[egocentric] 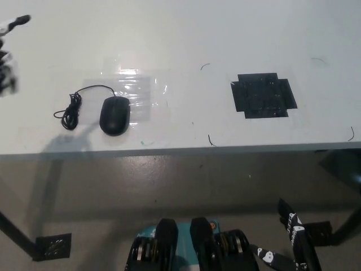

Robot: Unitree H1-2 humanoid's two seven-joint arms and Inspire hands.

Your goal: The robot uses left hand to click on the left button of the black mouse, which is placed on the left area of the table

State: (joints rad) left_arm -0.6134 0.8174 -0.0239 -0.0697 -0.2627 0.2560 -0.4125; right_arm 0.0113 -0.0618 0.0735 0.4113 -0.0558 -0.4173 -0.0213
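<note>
Head view: the small black computer mouse (115, 115) lies on the white tabletop (186, 34), left side, its coiled cord (70, 110) beside it. The white left hand (8, 51) blurs at the upper-left edge, well apart from it, grip indiscernible. The black right hand (294, 228) hangs low right, grip indiscernible too.

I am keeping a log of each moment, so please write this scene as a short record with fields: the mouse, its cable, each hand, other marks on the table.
mouse: black mouse, left area of the white table, untouched
cable: coiled cable, left of the mouse
left hand: left hand, blurred at the upper left edge, above the table, apart from the mouse
right hand: right hand, low at the bottom right, below the table edge
other marks: black tape patch, right area; clear film behind the mouse
</note>
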